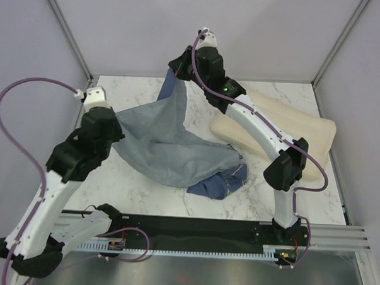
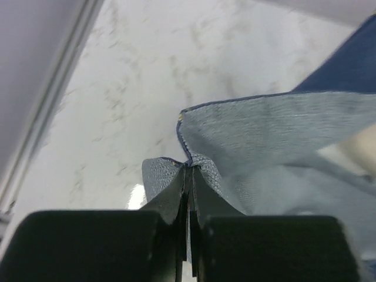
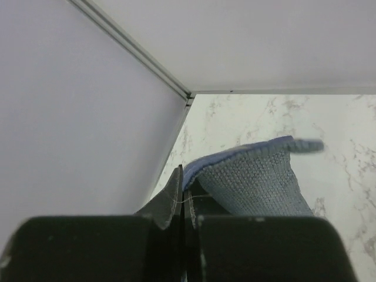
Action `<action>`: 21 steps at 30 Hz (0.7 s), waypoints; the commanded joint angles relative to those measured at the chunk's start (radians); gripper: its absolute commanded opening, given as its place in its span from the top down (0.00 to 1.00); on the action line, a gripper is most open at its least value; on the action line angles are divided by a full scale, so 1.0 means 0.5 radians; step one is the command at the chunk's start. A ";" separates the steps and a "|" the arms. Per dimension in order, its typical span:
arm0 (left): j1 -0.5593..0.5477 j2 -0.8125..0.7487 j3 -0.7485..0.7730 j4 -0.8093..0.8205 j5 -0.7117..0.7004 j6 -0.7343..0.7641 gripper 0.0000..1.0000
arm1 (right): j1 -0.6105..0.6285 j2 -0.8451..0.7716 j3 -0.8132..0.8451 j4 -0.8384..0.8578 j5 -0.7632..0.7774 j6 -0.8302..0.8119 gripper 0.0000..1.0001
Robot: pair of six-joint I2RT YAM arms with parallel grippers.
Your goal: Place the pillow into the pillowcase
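A hem of the large fabric pillowcase [image 2: 276, 129], its pale grey-blue inner side turned to the lens, is seen pinched between the closed black fingers of the left gripper [image 2: 188, 176] at bottom centre. Its dark blue outer face is shown at upper right. A white marbled tabletop [image 2: 147, 64] is spread behind, edged at left by a metal frame rail [image 2: 53, 88].

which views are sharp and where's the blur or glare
Top external: sharp and evenly lit, with soft shadow under the pillowcase. Left wrist: the pillowcase hem is crisp, the marble table behind is blurred with a bright glare patch beside the dark left fingers. Right wrist: the weave near the right fingers is sharp, the cloth's far tip smeared.
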 commanded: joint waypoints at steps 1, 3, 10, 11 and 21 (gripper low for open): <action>0.188 0.244 -0.204 -0.223 -0.267 -0.060 0.98 | 0.122 0.131 0.267 0.220 0.071 -0.034 1.00; 0.338 0.244 -0.320 -0.172 -0.234 -0.081 0.98 | 0.205 0.208 0.323 0.278 0.090 -0.089 1.00; 0.798 0.029 -0.462 0.129 -0.022 0.112 0.97 | 0.267 0.432 0.498 0.426 -0.199 -0.117 0.58; 0.833 0.036 -0.465 0.145 -0.031 0.130 0.94 | 0.264 0.384 0.477 0.387 -0.129 -0.144 0.38; 0.903 0.140 -0.435 0.166 -0.071 0.235 0.62 | -0.018 -0.309 -0.399 -0.120 -0.021 -0.426 0.21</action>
